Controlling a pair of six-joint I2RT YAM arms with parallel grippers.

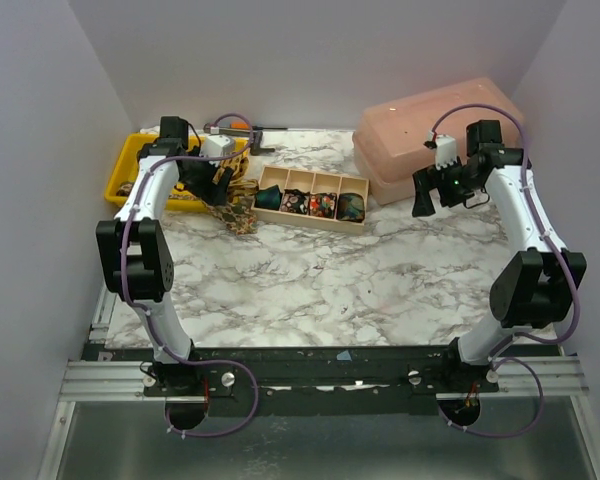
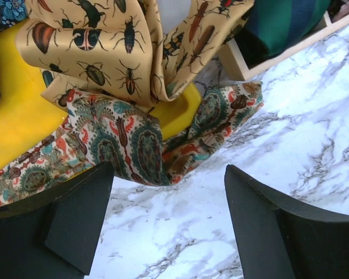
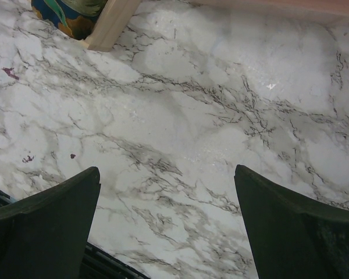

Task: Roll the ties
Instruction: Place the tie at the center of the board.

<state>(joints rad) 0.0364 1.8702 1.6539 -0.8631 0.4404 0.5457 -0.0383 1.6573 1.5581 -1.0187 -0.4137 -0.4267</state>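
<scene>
A tan beetle-print tie hangs over the rim of the yellow bin. Under it a paisley tie spills from the bin onto the marble; in the top view it shows as a loose heap. My left gripper hovers just in front of the paisley tie, open, with only bare marble between its fingers. In the top view the left gripper is at the bin's right end. Several rolled ties sit in the wooden divider tray, one green and blue. My right gripper stands open over bare marble.
A pink lidded box stands at the back right, behind the right gripper. The wooden tray's corner with a blue-yellow roll shows in the right wrist view. An orange object lies behind the bin. White walls close in left, right and back.
</scene>
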